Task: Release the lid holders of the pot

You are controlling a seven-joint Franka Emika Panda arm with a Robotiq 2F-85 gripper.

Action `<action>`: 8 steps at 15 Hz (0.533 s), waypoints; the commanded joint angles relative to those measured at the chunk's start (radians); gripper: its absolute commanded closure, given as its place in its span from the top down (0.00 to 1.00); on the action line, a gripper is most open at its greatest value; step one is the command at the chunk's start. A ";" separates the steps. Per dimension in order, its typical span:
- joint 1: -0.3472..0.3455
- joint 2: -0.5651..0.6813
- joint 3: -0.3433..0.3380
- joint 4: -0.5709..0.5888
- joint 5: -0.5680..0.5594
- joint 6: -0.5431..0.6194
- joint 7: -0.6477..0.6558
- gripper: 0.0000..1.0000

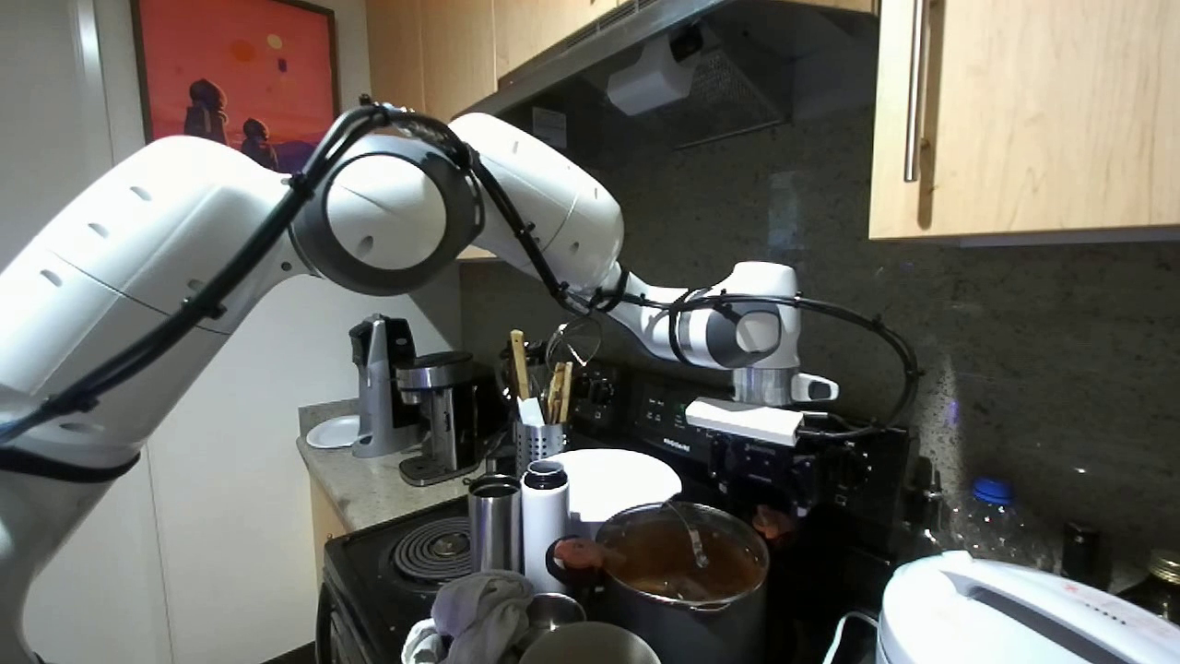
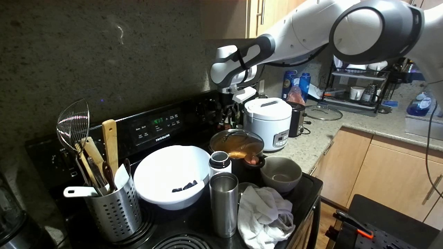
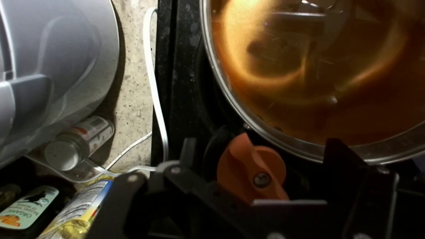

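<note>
The pot (image 1: 710,627) stands on the stove; it also shows in an exterior view (image 2: 236,143). Its clear, brown-tinted lid has a steel rim (image 3: 230,96) and sits on top. One orange lid holder (image 3: 242,162) is on the handle near the back panel, turned diagonally and apart from the lid rim. The opposite lid holder (image 1: 579,553) sits on the near handle, also seen in an exterior view (image 2: 251,159). My gripper (image 3: 262,144) is open, pointing down above the back handle. Its fingers are spread on either side of that orange holder, with nothing held. The gripper's lower parts cover the holder's bottom edge.
A white rice cooker (image 2: 268,119) stands beside the pot, with a white cord (image 3: 154,89). A white bowl (image 2: 159,186), white bottle (image 1: 546,526), steel tumbler (image 2: 224,207), grey bowl (image 2: 282,173) and cloth (image 2: 264,218) crowd the stove. The control panel (image 2: 155,128) rises behind.
</note>
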 commanded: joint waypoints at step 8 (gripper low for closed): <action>-0.003 -0.005 -0.003 0.008 0.005 -0.033 -0.023 0.12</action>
